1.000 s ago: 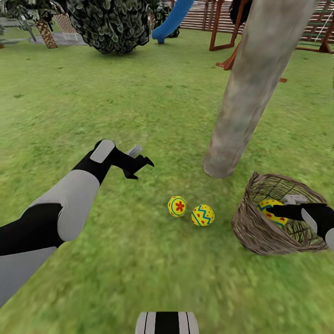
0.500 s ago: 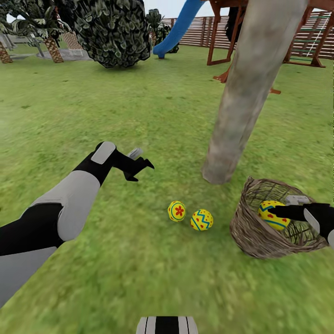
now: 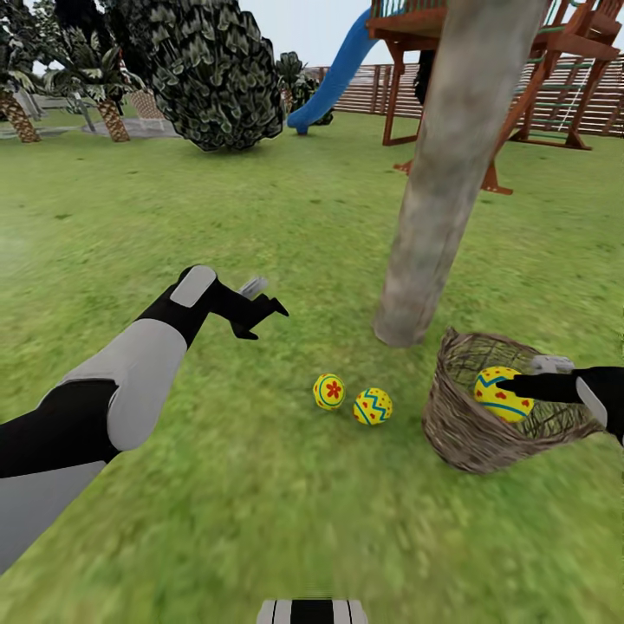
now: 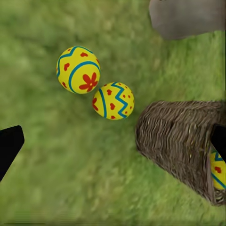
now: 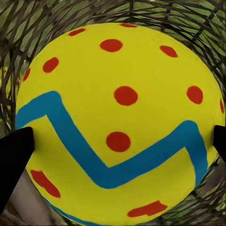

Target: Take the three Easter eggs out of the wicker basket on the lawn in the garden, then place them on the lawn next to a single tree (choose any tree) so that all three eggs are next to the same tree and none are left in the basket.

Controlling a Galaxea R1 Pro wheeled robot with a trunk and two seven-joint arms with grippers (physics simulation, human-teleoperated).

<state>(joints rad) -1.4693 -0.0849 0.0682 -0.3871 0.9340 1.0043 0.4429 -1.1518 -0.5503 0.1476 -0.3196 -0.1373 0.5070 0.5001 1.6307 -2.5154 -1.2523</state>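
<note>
On the head view I see my right gripper [image 3: 518, 387] reaching in from the right edge over the mouth of the wicker basket [image 3: 472, 429], its fingers clamped on the third Easter egg [image 3: 498, 394], which sits at the level of the basket's rim rather than down inside. The basket stands tilted on the lawn [image 3: 217, 485] just beside the foot of the tree [image 3: 438, 217]. Two more eggs lie close together on the grass between my arms, the flower egg [image 3: 329, 391] and the zigzag egg [image 3: 373, 406], near the trunk. My left gripper [image 3: 260, 305] hangs over bare grass, well apart from them, jaws spread and holding nothing. From the left wrist I look on the flower egg [image 4: 78, 69] and zigzag egg [image 4: 113, 100] side by side, the basket [image 4: 181, 141] close by them. On the right wrist the held egg [image 5: 117, 122] looms huge between my two dark fingertips [image 5: 14, 155], woven twigs behind it
</note>
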